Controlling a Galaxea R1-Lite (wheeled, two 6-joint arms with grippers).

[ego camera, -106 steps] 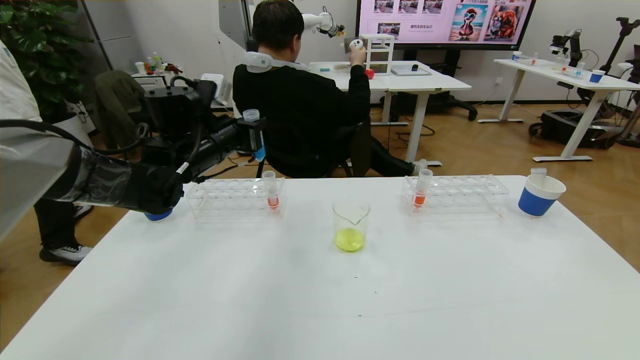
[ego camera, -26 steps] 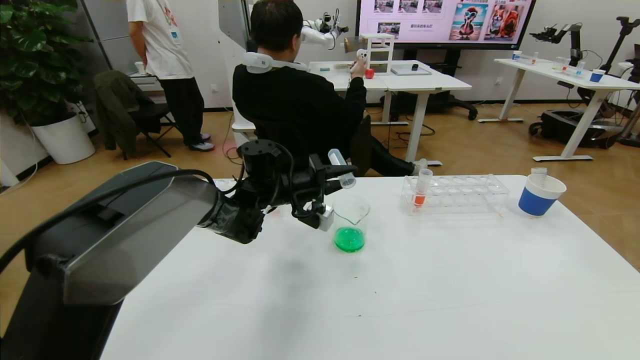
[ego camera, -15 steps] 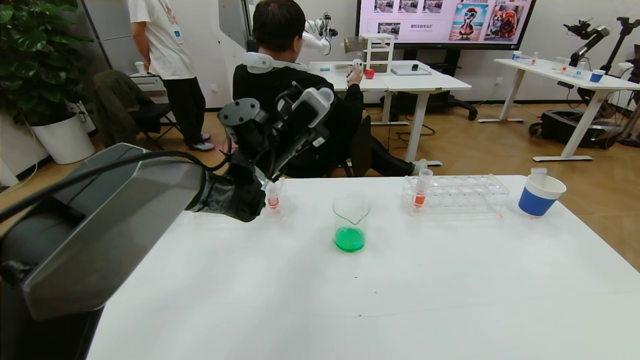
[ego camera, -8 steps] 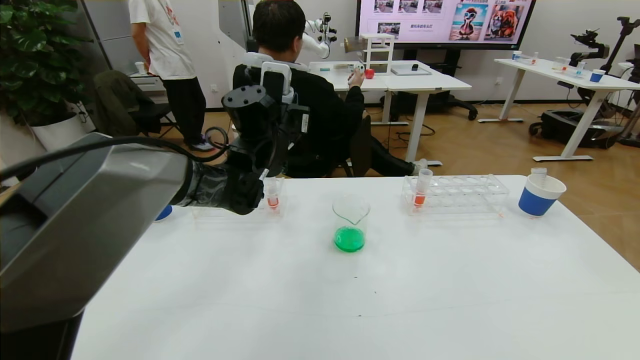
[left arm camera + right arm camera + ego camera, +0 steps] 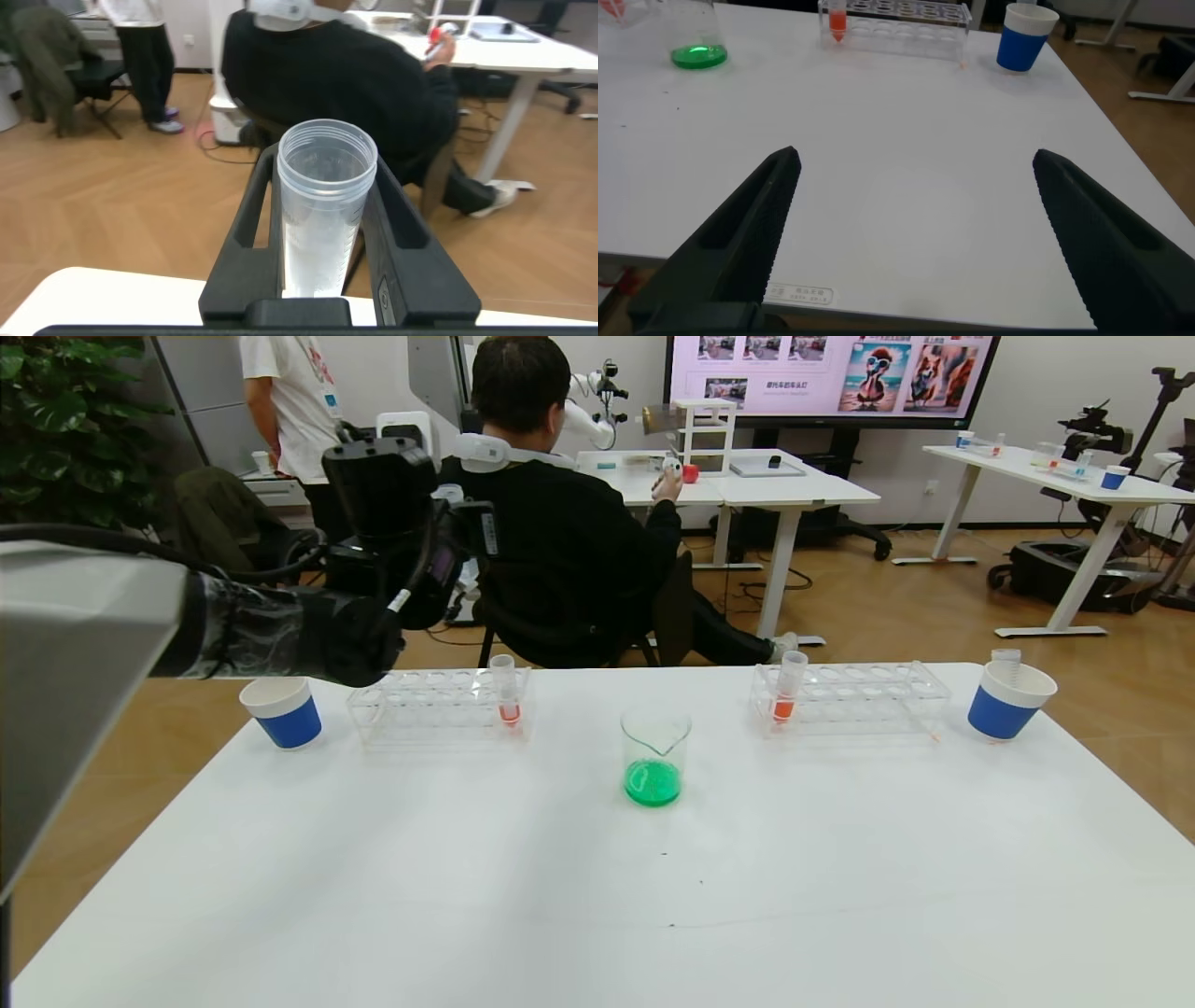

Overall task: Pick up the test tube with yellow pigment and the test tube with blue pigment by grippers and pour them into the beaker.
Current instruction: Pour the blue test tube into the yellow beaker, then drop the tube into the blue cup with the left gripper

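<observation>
The beaker stands mid-table with green liquid in its bottom; it also shows in the right wrist view. My left gripper is raised beyond the table's far left edge, above the left rack, and is shut on an empty clear test tube held upright between the fingers. No tube with yellow or blue liquid is in view. My right gripper is open and empty above the table's near edge; it does not show in the head view.
Two clear racks each hold a tube with orange-red liquid. Blue-and-white paper cups stand far left and far right, the right one with an empty tube in it. A seated person is behind the table.
The beaker's liquid went from yellow to green. My left arm tipped the tube over the beaker, then swung back left and up with the emptied tube upright.
</observation>
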